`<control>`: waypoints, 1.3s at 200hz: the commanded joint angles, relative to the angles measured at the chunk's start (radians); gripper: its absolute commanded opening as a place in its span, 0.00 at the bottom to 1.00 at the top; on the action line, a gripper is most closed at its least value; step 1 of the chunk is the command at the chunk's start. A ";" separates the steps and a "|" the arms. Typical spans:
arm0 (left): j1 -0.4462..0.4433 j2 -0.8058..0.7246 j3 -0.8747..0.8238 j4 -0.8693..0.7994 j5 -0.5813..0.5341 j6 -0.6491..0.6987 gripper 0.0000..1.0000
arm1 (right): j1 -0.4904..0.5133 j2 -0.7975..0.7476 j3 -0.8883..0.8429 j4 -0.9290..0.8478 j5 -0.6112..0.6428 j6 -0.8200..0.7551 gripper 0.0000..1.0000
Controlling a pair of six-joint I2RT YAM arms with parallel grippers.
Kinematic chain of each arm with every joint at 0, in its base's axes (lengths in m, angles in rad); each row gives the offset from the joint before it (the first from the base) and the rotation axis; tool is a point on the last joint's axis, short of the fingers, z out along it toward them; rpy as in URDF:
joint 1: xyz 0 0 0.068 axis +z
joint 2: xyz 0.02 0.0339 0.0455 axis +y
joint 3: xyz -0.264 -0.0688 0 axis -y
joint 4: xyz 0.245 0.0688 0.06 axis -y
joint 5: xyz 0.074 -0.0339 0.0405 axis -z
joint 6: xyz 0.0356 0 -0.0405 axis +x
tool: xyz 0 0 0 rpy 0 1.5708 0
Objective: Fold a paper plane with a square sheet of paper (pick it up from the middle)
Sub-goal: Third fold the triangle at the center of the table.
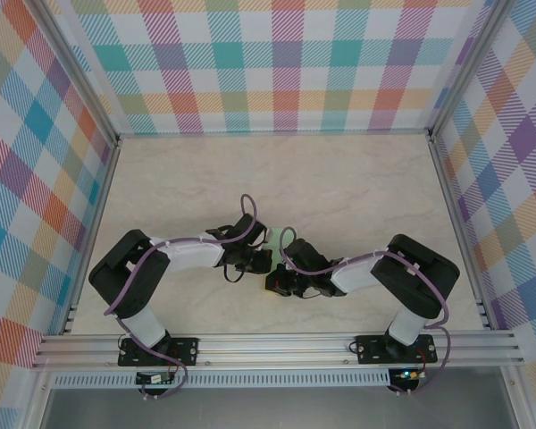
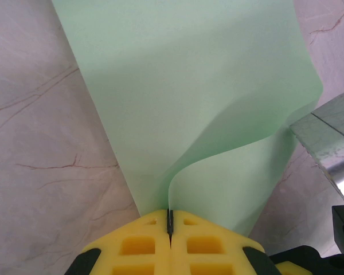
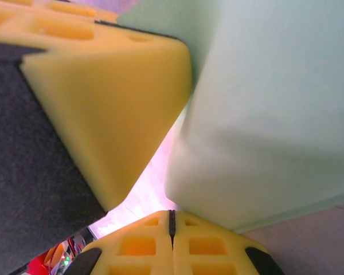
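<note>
From above, two arms meet mid-desk (image 1: 339, 179). Their wrists cover nearly all of the one square sheet of paper (image 1: 274, 238), leaving a pale green sliver; the left tool (image 1: 257, 261) and right tool (image 1: 281, 282) are too crowded to read.

The left wrist camera shows the left tool (image 2: 169, 229) pressed together on the sheet's (image 2: 189, 86) near edge. The paper curls upward, and its far end is cut off.

The right wrist camera shows the right tool (image 3: 172, 226) closed, apparently pinching the sheet's (image 3: 275, 114) lower corner. The other tool's yellow finger (image 3: 114, 97) is blurred close by.
</note>
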 commanded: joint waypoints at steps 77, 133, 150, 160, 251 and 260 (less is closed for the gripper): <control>0.006 0.036 -0.017 -0.012 0.025 0.004 0.00 | 0.004 -0.077 0.082 -0.148 0.030 -0.058 0.08; 0.007 0.036 -0.016 -0.016 0.025 0.006 0.00 | 0.004 0.009 0.039 -0.115 0.061 -0.035 0.08; 0.006 0.040 -0.011 -0.022 0.025 0.008 0.00 | 0.004 0.027 0.014 -0.097 0.059 -0.028 0.08; 0.007 0.040 -0.011 -0.023 0.025 0.010 0.00 | 0.004 0.033 0.000 -0.084 0.059 -0.022 0.08; 0.006 0.038 -0.003 -0.031 0.026 0.015 0.00 | -0.053 -0.177 0.008 -0.190 0.074 -0.083 0.10; 0.006 0.038 -0.003 -0.029 0.030 0.014 0.00 | -0.069 -0.175 0.007 -0.178 0.059 -0.088 0.10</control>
